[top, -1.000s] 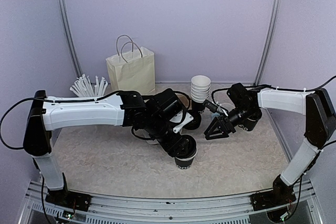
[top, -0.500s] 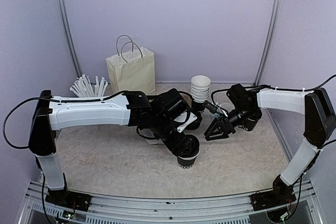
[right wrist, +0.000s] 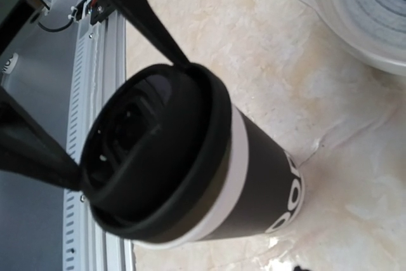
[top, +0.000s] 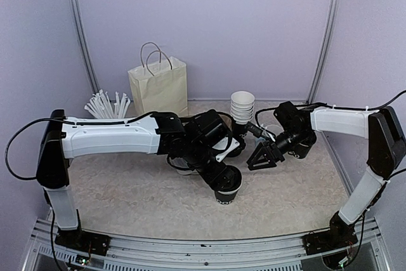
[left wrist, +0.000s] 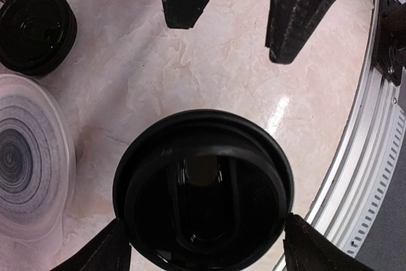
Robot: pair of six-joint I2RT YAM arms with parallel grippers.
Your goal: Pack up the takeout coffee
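- Well, from the top external view, the takeout coffee stands lidded on the table, near the centre. It is well apart from the paper bag at the back, just left of centre. My left gripper is down over the cup. My right gripper hovers to its right and a little farther back, jaws spread and holding nothing.
- From the left wrist, the cup's black lid sits squarely between my fingertips, one at each side of the rim. I cannot tell whether they pinch the cup or merely flank it.
- From the right wrist, the cup stands upright on the marbled top beyond my spread right jaws, its white lettering showing.
- I judge the packing barely begun. The cup is lidded and bracketed but not lifted, so the carry to the bag and the lowering inside remain.
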